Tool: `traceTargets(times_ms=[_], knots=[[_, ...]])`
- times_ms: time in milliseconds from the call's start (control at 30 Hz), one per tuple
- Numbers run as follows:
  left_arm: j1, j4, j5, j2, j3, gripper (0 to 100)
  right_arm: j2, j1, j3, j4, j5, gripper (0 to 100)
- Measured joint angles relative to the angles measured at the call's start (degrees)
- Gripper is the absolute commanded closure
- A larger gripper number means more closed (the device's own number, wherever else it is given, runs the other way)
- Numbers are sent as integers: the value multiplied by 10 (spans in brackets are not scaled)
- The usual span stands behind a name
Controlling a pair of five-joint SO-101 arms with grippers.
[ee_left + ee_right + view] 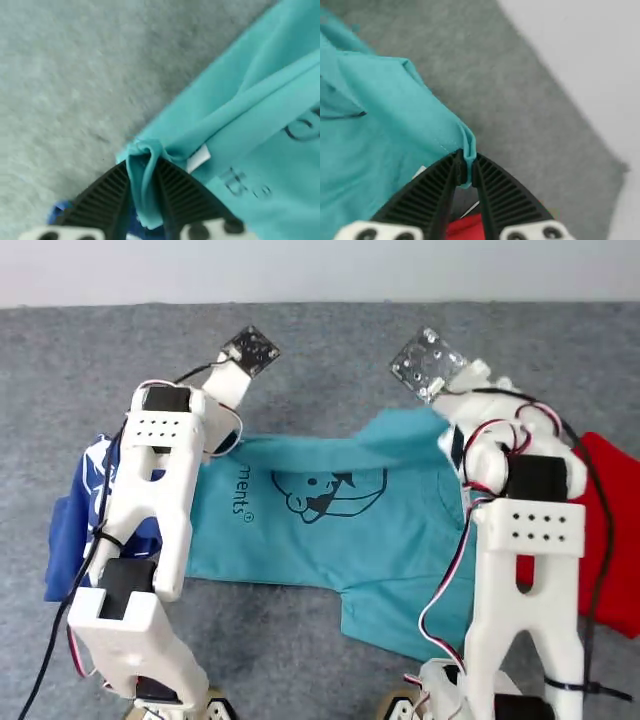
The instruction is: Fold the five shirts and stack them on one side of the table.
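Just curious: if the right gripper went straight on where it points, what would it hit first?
The right gripper, pinching the teal shirt, would probably meet the grey table cover first.

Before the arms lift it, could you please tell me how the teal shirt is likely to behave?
Probably floppy: the teal shirt bunches into folds in the left gripper. It would likely sag between the two holds. The right gripper pinches only a thin edge, which might slip out.

The tabletop [330, 335] is grey and fuzzy, like a carpet. At 12 o'clock in the high view, a plain pale strip [320, 270] runs along its far edge. The light is soft and even.
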Motion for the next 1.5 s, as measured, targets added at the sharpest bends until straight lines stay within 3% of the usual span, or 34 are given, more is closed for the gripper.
traceTargets(times_ms=[200,400,667,767,1000,1067,1267,1500], knots=[[0,84,1,0,0,987,-2,0,0,139,-30,988],[0,155,1,1,0,981,-2,0,8,207,-43,988],[8,162,1,1,69,979,-2,0,21,260,-44,984],[5,161,1,1,75,923,-2,0,21,283,-44,978],[4,199,1,-7,76,869,-18,1,8,359,-44,742],[4,223,1,-30,77,869,-54,3,4,360,-44,719],[4,265,1,-111,78,869,-149,5,4,360,-44,737],[4,280,-13,-148,78,874,-142,5,4,350,-44,970]])
